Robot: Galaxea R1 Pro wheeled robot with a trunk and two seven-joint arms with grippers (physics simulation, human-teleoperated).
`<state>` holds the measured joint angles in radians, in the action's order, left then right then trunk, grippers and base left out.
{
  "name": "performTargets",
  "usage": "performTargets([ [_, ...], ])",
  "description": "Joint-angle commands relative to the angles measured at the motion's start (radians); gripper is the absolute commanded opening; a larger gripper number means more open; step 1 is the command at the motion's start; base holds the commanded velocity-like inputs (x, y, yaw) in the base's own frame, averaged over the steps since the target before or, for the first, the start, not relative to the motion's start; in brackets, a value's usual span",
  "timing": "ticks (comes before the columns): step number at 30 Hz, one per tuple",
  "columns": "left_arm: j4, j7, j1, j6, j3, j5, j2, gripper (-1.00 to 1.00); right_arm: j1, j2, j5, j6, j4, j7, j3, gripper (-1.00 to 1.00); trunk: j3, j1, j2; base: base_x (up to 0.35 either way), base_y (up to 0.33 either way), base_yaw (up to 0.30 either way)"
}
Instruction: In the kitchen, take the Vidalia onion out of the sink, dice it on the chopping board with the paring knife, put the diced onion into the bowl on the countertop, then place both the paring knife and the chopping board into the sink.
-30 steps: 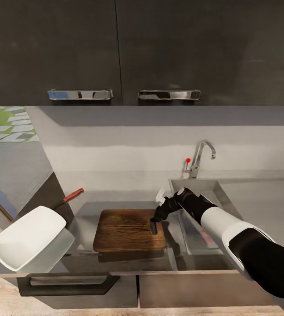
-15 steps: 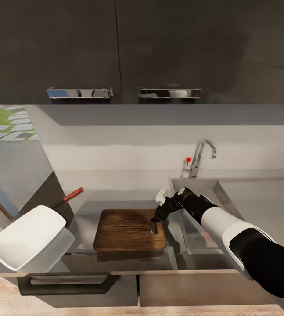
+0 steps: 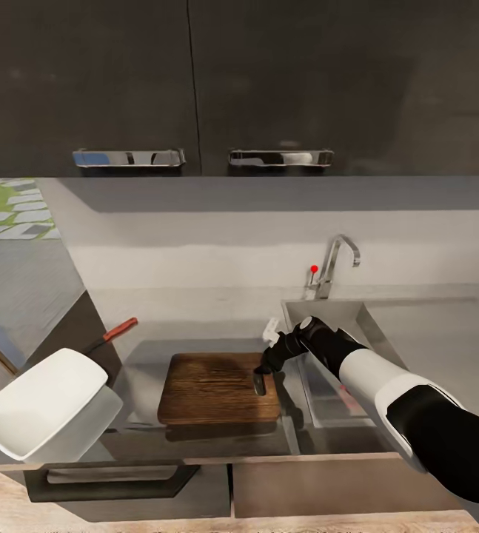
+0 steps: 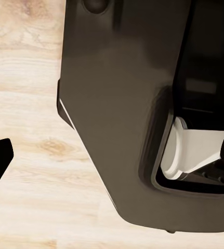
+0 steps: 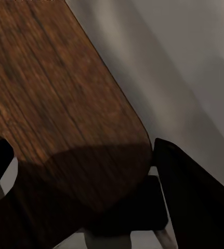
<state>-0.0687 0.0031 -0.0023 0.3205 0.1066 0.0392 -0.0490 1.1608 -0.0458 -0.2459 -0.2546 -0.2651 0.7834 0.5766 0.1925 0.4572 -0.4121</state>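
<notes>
The dark wooden chopping board [image 3: 213,385] is held just above the countertop [image 3: 195,329] left of the sink [image 3: 357,314]. My right gripper [image 3: 260,376] grips the board's right end, by the handle slot. In the right wrist view the chopping board [image 5: 54,104] runs between the two fingers [image 5: 195,207] of the right gripper [image 5: 83,150]. The paring knife [image 3: 115,334], red-handled, lies at the back left. The white bowl [image 3: 43,403] sits at the front left. The onion is out of view. My left gripper [image 4: 112,155] is open over the floor.
The tap [image 3: 334,263] with its red dot rises behind the sink. Dark upper cabinets [image 3: 195,89] with two chrome handles hang overhead. My right forearm [image 3: 387,392] crosses over the sink basin. The small white thing at the sink's back-left corner is part of my right gripper.
The whole head view has shifted slightly, so the camera moved. The right gripper stays at the board's right end; knife and bowl have not moved, but the board has moved slightly with the gripper.
</notes>
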Motion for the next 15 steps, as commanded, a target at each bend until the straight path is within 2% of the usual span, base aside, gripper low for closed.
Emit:
performTargets([
  [1,-0.002,0.0,-0.001,0.005,0.004,0.004,0.0,1.0,0.0,0.0,-0.006,-0.006,-0.002,0.005,-0.004,-1.0,0.003,0.001,-0.002,0.0,0.0,0.0],
  [15,-0.002,0.0,-0.001,0.006,0.004,0.004,0.0,1.0,0.0,0.0,-0.006,-0.006,-0.002,0.005,-0.004,-1.0,0.024,0.001,-0.002,0.0,0.0,0.0],
])
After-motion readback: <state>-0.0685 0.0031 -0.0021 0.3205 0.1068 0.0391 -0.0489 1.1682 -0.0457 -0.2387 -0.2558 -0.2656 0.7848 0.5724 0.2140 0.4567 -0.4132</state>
